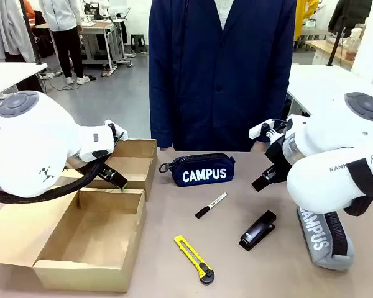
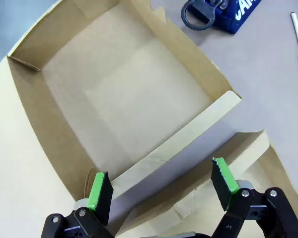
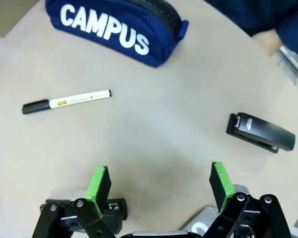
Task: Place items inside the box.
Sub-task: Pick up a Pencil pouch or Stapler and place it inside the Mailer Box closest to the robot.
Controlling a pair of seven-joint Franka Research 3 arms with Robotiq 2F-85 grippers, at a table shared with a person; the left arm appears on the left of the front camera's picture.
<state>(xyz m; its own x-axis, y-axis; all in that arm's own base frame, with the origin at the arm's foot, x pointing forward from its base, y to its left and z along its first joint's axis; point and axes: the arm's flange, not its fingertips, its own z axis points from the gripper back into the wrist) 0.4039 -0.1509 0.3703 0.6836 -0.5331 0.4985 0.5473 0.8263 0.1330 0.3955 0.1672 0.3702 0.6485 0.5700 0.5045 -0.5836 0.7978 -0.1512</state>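
Observation:
An open cardboard box [image 1: 90, 239] sits at the table's left. My left gripper [image 2: 161, 186] hangs open and empty over the box's flaps and inner floor [image 2: 129, 99]. The navy "CAMPUS" pouch [image 1: 202, 171] lies at the far middle, with the white marker [image 1: 211, 205], black stapler [image 1: 258, 230] and yellow-black utility knife [image 1: 194, 259] nearer. The grey pouch [image 1: 326, 236] lies at the right, partly under my right arm. My right gripper [image 3: 161, 186] is open above bare table, between the marker [image 3: 67, 101] and stapler [image 3: 260, 132], short of the navy pouch [image 3: 114, 29].
A person in a navy coat [image 1: 221, 74] stands at the table's far edge, no hands over the table. The box's lid and flaps [image 1: 130, 161] spread toward the far left. Bare tabletop [image 1: 168, 217] lies between the box and the small items.

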